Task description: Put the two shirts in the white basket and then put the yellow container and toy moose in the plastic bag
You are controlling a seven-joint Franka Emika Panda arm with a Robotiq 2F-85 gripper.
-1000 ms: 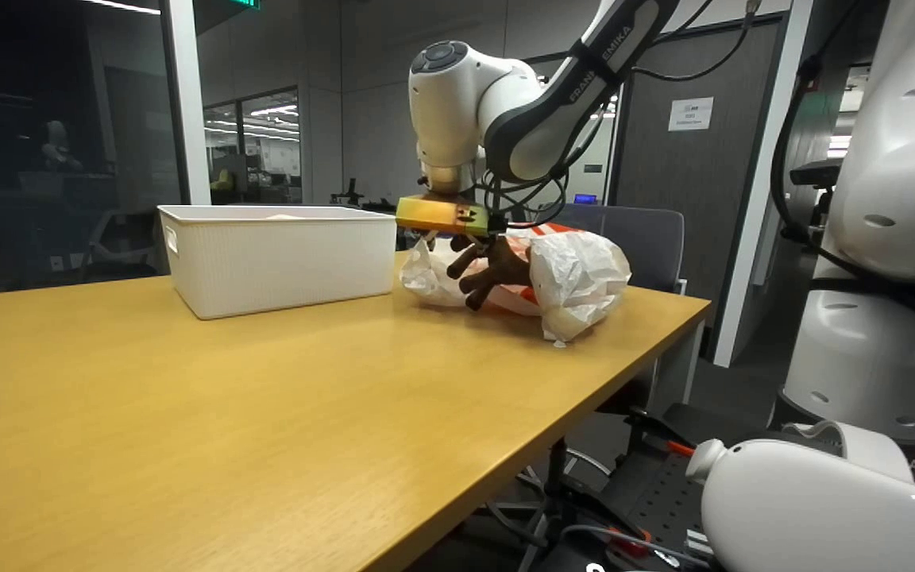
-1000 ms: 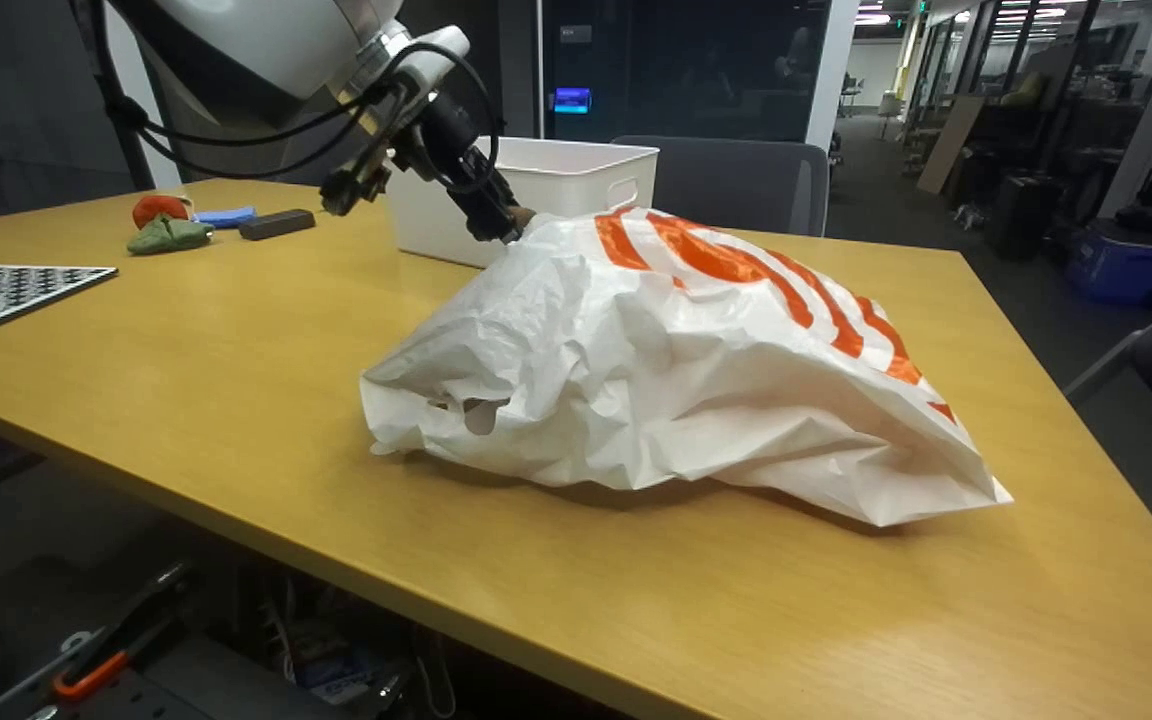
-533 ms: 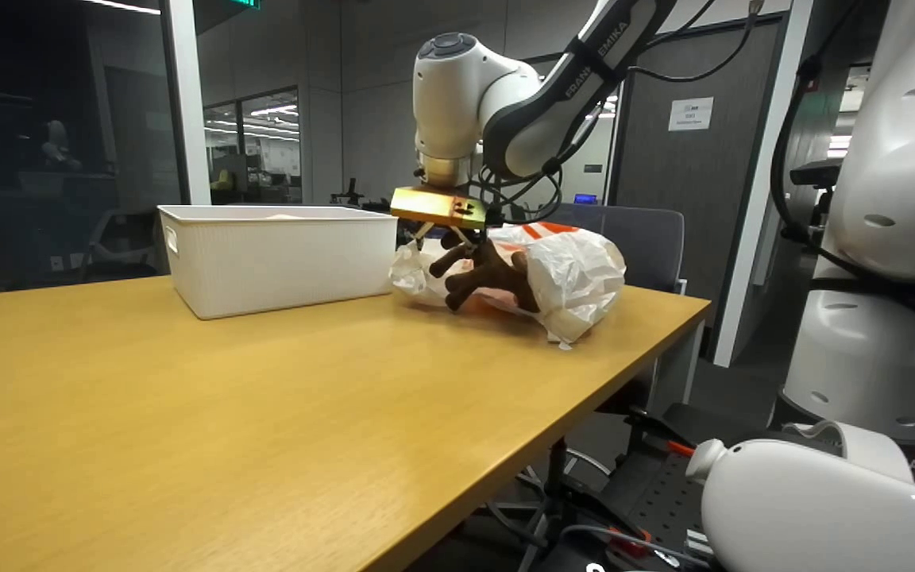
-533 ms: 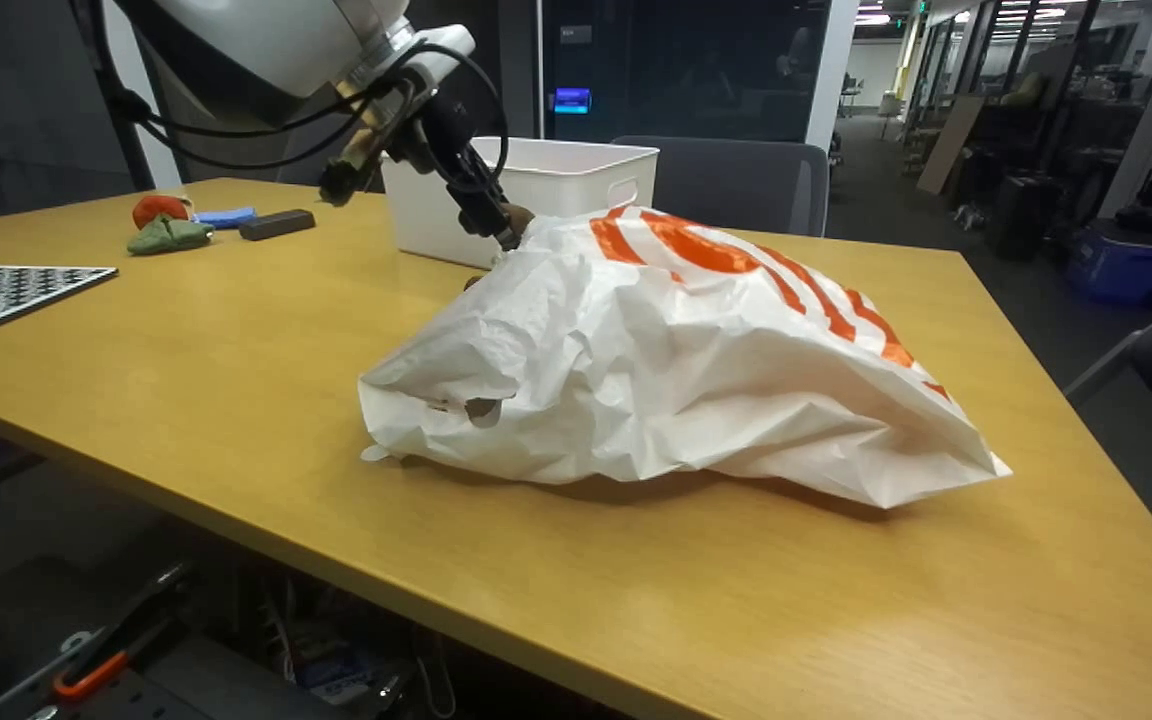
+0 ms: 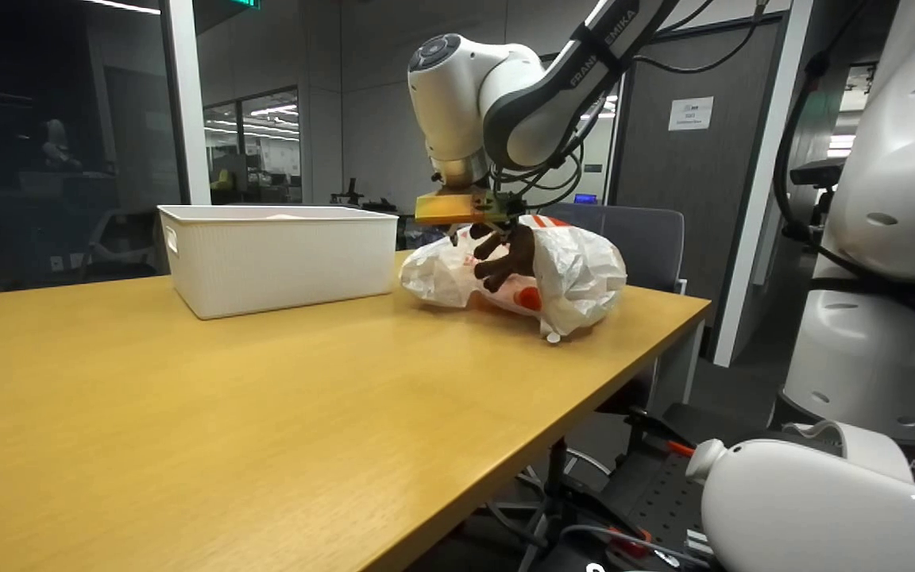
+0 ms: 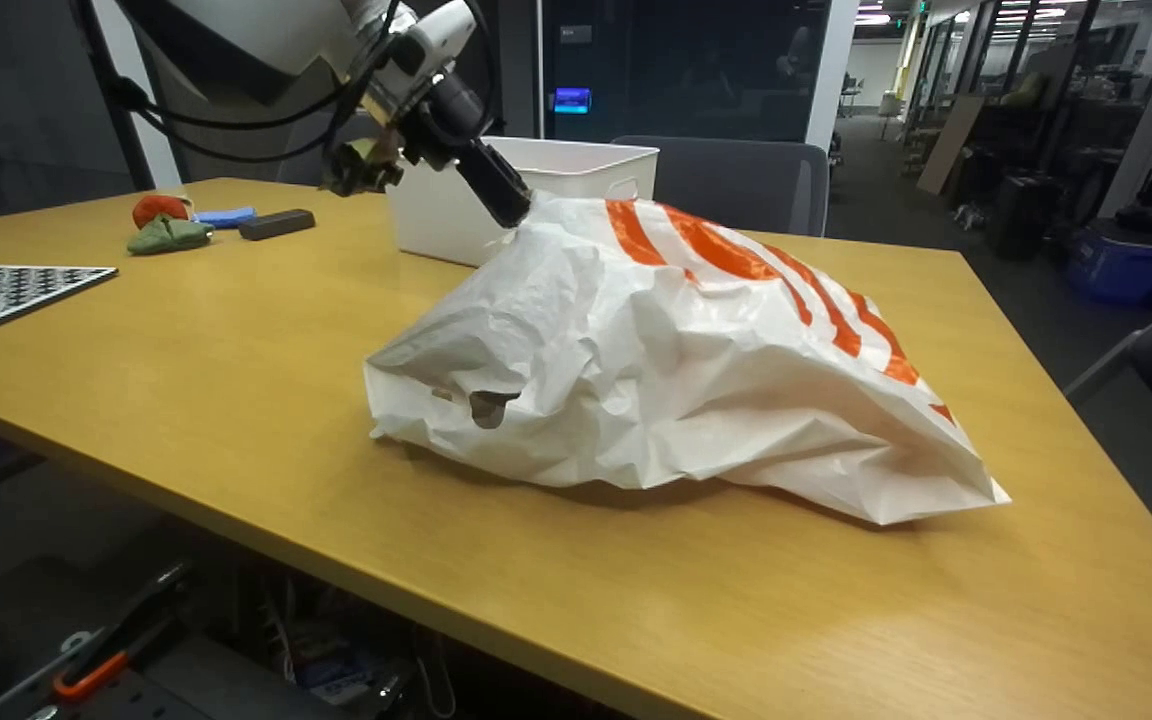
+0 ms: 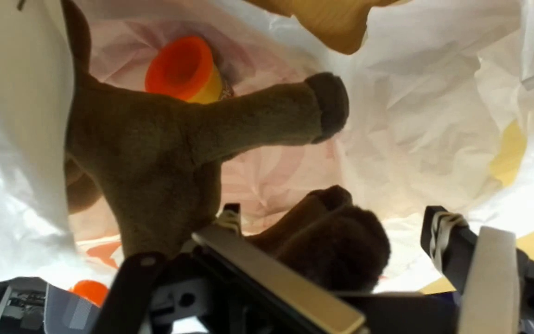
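The white plastic bag [image 6: 656, 330] with orange print lies with its mouth held up like a tent. Inside its mouth is the toy moose [image 7: 146, 139], dark brown, its limbs [image 5: 497, 266] poking outward. My gripper [image 7: 334, 222] is open at the mouth, and one brown limb lies between its spread fingers without being clamped. Behind the moose in the wrist view, the yellow container [image 7: 181, 69] shows its red-orange end inside the bag. The white basket [image 5: 283, 266] stands beside the bag. A pale bit [image 5: 283, 216] peeks over its rim; the two shirts are otherwise hidden.
The table edge [image 5: 553, 437] runs close to the bag. Far back on the table sit a green and a red item [image 6: 166, 235], a black block [image 6: 276, 224] and a patterned board [image 6: 16, 292]. An office chair [image 6: 736, 185] stands behind the basket.
The moose came slightly out of the mouth half a second ago and now sits farther in toward the bag. My gripper shifted the same way and tilted; its jaws stayed apart.
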